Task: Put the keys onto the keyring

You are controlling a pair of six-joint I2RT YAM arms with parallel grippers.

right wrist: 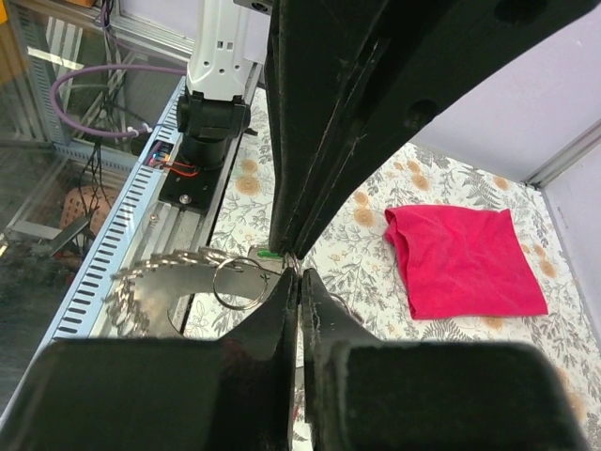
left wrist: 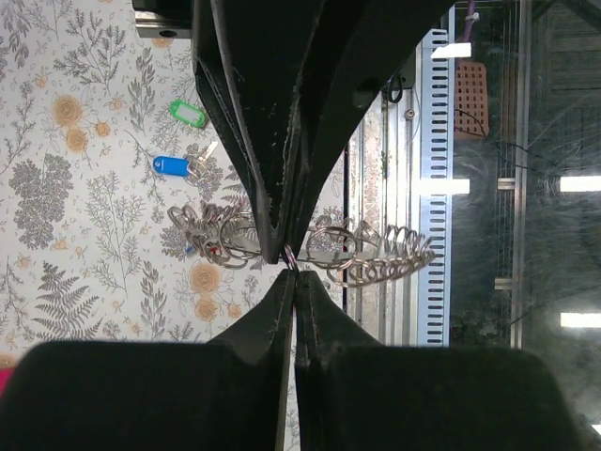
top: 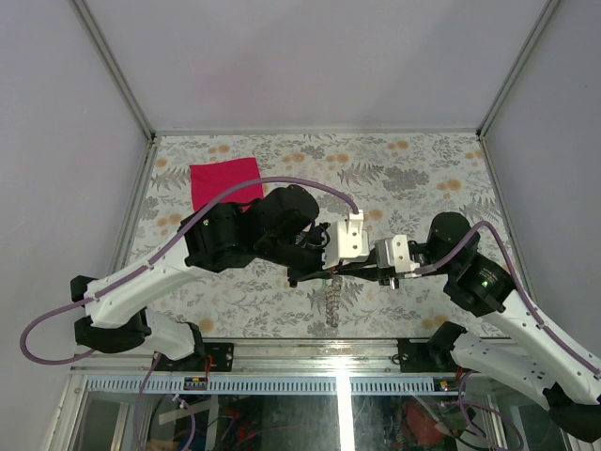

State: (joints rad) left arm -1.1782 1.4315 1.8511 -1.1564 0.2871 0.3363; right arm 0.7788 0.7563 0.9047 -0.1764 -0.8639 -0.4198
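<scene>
Only partly visible: keyring in left pincer and right pincer.

We are finding the near middle of the table blocked, for the left gripper and right gripper are meeting tip to tip there, both pinching closed on the keyring, which is reaching toward the near edge. The bulky left arm is lying across the left half just in front of the magenta cloth, while the green-tagged key and blue-tagged key are lying on the surface near the ring. We are seeing bare floral surface running along the far edge and far right corner, where a hand could be passing.
</scene>
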